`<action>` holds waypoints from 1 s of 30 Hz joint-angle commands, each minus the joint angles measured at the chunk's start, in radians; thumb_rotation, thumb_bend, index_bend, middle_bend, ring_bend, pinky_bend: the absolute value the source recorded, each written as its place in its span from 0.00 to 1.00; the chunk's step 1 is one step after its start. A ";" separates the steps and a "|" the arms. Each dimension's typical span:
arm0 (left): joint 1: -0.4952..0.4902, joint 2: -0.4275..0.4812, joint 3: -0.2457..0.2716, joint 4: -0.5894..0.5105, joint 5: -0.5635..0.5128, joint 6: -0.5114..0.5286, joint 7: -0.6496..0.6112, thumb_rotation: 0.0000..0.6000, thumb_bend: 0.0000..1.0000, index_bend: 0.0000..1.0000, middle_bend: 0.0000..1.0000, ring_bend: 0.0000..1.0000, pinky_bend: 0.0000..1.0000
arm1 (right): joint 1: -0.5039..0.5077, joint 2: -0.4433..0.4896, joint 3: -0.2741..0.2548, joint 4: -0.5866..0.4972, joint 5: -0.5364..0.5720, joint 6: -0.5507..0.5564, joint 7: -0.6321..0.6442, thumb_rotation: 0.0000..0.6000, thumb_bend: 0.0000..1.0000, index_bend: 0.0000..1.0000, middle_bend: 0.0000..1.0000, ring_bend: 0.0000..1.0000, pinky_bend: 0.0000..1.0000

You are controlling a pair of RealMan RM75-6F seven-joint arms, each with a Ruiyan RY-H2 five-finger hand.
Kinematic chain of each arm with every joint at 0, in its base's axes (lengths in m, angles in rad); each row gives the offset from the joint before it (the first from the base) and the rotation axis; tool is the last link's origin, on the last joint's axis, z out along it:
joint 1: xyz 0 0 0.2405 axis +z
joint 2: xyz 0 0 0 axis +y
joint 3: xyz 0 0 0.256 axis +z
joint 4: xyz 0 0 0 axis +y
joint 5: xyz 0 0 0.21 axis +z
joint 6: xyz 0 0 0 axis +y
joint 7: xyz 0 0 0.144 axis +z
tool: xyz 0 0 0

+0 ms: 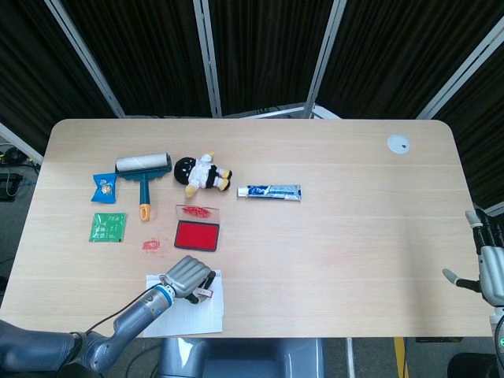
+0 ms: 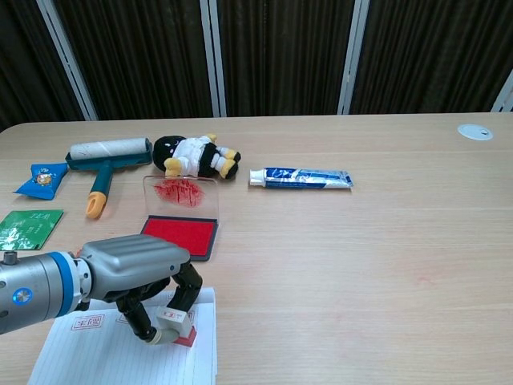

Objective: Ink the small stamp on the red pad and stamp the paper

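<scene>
Left hand point(image 2: 132, 269), silver with dark fingers, curled down over the near left part of the pale wooden surface point(image 2: 361, 241), fingers closed around a small square stamp with a red base and pale top point(image 2: 176, 325). Stamp held upright, red base down on the upper right corner of the white lined sheet of paper point(image 2: 104, 357); whether pressed flat or just touching, cannot tell. Red rectangular imprints point(image 2: 86, 322) visible on the paper, left of the stamp, partly under the hand and just behind the stamp.

In the head view, same left hand point(image 1: 187, 277) at the top edge of the paper point(image 1: 193, 315), just nearer than the open ink pad with a red cushion in a black tray point(image 1: 196, 235). Clear lid of the pad point(image 2: 181, 195), smeared with red ink, standing up behind the red cushion point(image 2: 183, 234).

Right hand point(image 1: 490, 264) at the far right edge of the head view, off the surface, holding nothing, fingers apart and pointing upward.

Further back on the surface: lint roller with a teal frame and orange handle tip point(image 2: 103, 159); black, white and yellow plush toy point(image 2: 195, 156) lying on its side; blue and white toothpaste tube point(image 2: 300, 178) to the right of it. Near the left edge, small blue snack packet point(image 2: 40, 178) and flat green sachet point(image 2: 27, 227). Red smudge point(image 1: 150, 245) on the wood left of the ink pad. Round white cap point(image 2: 475, 131) at the far right corner.
</scene>
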 commanded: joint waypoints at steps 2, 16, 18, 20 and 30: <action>0.000 -0.001 0.000 0.003 0.002 0.000 -0.002 1.00 0.59 0.60 0.57 0.77 0.84 | 0.000 -0.001 0.000 0.000 0.000 0.000 -0.001 1.00 0.00 0.00 0.00 0.00 0.00; -0.002 0.049 -0.028 -0.072 0.023 0.032 -0.018 1.00 0.59 0.60 0.57 0.77 0.84 | 0.000 -0.002 -0.002 0.000 -0.001 0.000 -0.003 1.00 0.00 0.00 0.00 0.00 0.00; -0.004 0.074 -0.033 -0.107 0.028 0.041 -0.016 1.00 0.59 0.60 0.57 0.77 0.84 | -0.001 -0.002 -0.003 -0.002 -0.004 0.002 -0.005 1.00 0.00 0.00 0.00 0.00 0.00; -0.003 0.103 -0.038 -0.144 0.037 0.055 -0.013 1.00 0.59 0.60 0.57 0.77 0.84 | -0.002 -0.002 -0.004 -0.005 -0.007 0.005 -0.007 1.00 0.00 0.00 0.00 0.00 0.00; 0.040 0.275 -0.064 -0.258 0.050 0.109 -0.130 1.00 0.59 0.59 0.57 0.77 0.83 | -0.011 0.004 -0.012 -0.028 -0.034 0.028 -0.016 1.00 0.00 0.00 0.00 0.00 0.00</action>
